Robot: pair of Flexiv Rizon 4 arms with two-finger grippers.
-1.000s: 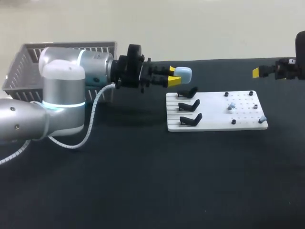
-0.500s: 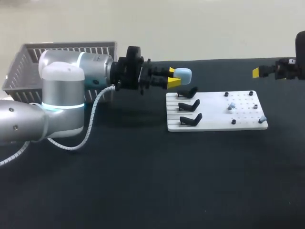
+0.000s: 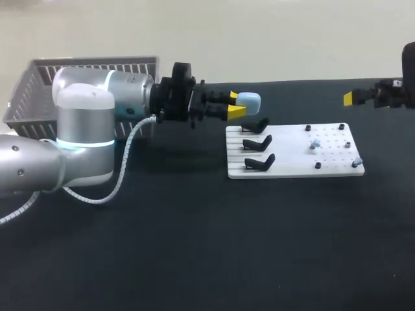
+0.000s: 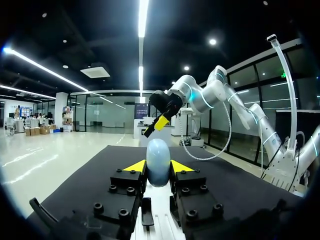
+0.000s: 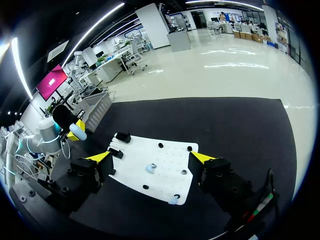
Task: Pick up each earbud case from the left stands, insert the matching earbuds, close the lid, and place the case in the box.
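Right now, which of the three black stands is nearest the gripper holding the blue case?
The rear stand, at the board's far edge, close by the left gripper and its case; the middle stand and front stand lie farther away.

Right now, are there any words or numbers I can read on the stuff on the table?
There is no text to read here.
On the pale blue rounded earbud case: none.
On the white holed plastic board: none.
On the grey slatted plastic basket: none.
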